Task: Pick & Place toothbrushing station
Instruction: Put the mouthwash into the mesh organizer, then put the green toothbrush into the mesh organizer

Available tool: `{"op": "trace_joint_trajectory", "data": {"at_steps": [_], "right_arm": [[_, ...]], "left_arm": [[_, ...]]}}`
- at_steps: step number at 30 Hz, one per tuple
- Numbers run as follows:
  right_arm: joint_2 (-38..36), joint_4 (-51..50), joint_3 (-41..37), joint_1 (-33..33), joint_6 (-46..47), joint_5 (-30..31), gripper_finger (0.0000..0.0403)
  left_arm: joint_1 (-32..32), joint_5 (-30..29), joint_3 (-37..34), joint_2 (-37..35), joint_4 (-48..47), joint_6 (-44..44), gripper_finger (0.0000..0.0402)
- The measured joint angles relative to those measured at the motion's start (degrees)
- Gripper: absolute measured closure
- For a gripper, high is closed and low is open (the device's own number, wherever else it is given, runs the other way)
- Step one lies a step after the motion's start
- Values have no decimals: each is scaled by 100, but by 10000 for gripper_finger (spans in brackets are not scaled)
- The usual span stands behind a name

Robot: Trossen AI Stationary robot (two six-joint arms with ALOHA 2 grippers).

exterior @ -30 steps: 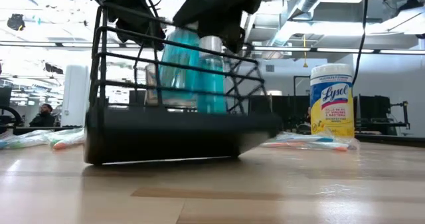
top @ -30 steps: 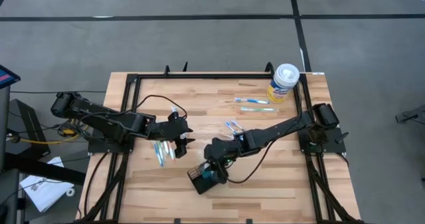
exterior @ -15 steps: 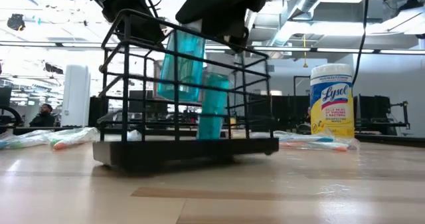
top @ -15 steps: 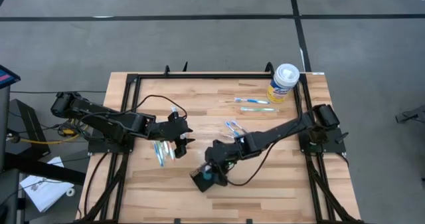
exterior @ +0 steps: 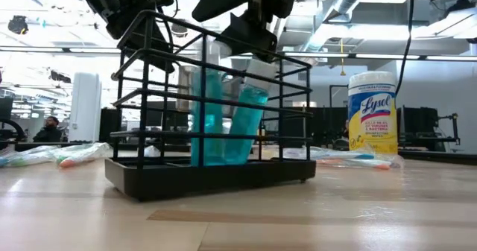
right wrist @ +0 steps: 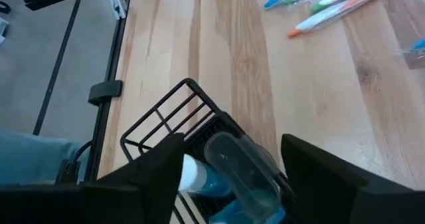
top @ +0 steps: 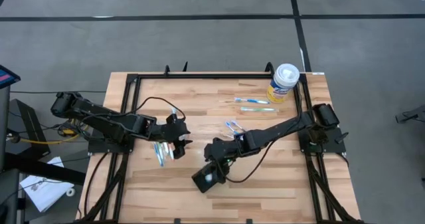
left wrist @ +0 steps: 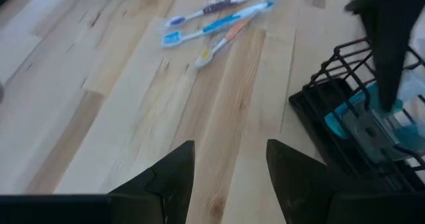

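Toothbrushing station (exterior: 212,117), a black wire rack on a solid base, stands flat on the counter (top: 279,177) near its front edge, two teal tubes (exterior: 223,124) leaning inside it. That level footing suggests the rack has been set where it is meant to go.

Largest in the scene, the wooden counter carries everything. Both dark arms reach in from its sides. The right gripper (right wrist: 229,167) hovers just above the rack, fingers spread to either side of the tubes and gripping nothing. It looks released, as fits a placing step. The left gripper (left wrist: 229,164) waits over bare wood left of the rack, fingers parted and empty, clear of the work.

A white-and-yellow wipes canister (top: 283,82) stands at the far right corner, well apart from the rack. Loose toothbrushes (top: 254,104) lie near it. More lie beside the right arm, and a wrapped few (top: 163,151) lie under the left gripper.

From above, the right arm covers much of the rack, so its top is hard to read. The level view cuts both arms off at the top. Whether a finger touches the wire cannot be told. The tubes' labels are too small to make out.
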Motion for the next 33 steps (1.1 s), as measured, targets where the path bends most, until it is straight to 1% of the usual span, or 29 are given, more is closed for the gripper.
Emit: {"op": "trace_joint_trajectory", "data": {"at_steps": [4,10,13,16,19,21,24,27,33], "right_arm": [[0,9,0,-33,1,-36,148],[-20,12,265,-161,-144,-60,164],[-20,-24,509,-299,-174,-101,175],[-21,-84,861,-437,-176,-306,185],[-114,-548,1281,-530,-328,-389,193],[-157,-648,1584,-600,-455,-416,198],[-314,-897,1945,-727,-562,-422,202],[-497,-862,2276,-908,-579,-282,205],[-899,-1061,2455,-1237,-578,120,203]], "left_arm": [[0,-4,0,2,41,75,219],[2,-8,0,2,72,86,219],[4,-93,0,2,156,96,219],[19,-249,2,1,418,199,219],[101,-273,68,-37,738,321,219],[150,-365,143,-53,980,498,219],[251,-588,257,-165,1329,966,219],[488,-615,376,-421,1551,1343,219],[855,-599,565,-1174,1605,1770,219]]}}
